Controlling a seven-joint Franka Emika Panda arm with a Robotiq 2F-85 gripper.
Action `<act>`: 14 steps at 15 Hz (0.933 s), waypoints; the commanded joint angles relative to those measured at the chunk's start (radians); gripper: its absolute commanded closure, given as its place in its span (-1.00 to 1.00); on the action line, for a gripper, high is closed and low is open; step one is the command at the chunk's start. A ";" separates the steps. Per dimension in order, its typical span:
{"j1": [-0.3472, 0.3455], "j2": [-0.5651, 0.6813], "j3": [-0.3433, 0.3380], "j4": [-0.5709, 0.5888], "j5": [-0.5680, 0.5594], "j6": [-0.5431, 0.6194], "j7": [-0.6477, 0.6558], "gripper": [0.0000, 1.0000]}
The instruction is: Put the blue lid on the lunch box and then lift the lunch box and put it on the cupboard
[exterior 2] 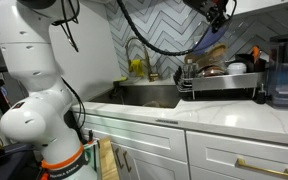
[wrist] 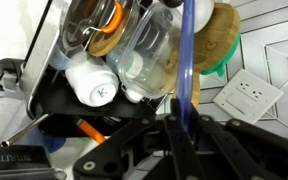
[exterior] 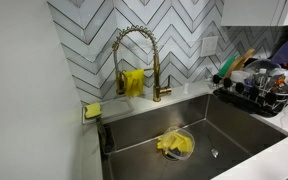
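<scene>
Currently clamps lid (wrist: 187,60) by its edge, gripper (wrist: 185,122) almost closed, above rack (wrist: 56,104). Could pivot loose or clip mug (wrist: 94,86) if swung.

Exterior views: close above the sink (exterior: 144,128), and far back along the counter (exterior 2: 184,112). The wrist view peers past the hand (wrist: 182,130) onto the rack (wrist: 49,100), shared by all.

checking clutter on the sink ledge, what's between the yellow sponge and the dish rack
The gold faucet, with a yellow cloth draped on it, stands between the sponge and the dish rack, in an exterior view.
</scene>
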 commanded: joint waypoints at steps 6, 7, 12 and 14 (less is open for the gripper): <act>-0.024 0.029 -0.035 -0.142 0.284 0.028 -0.149 0.96; -0.024 0.034 -0.033 -0.152 0.323 0.031 -0.171 0.96; -0.015 0.073 -0.031 -0.179 0.434 0.046 -0.239 0.96; -0.012 0.092 -0.028 -0.175 0.461 0.063 -0.273 0.96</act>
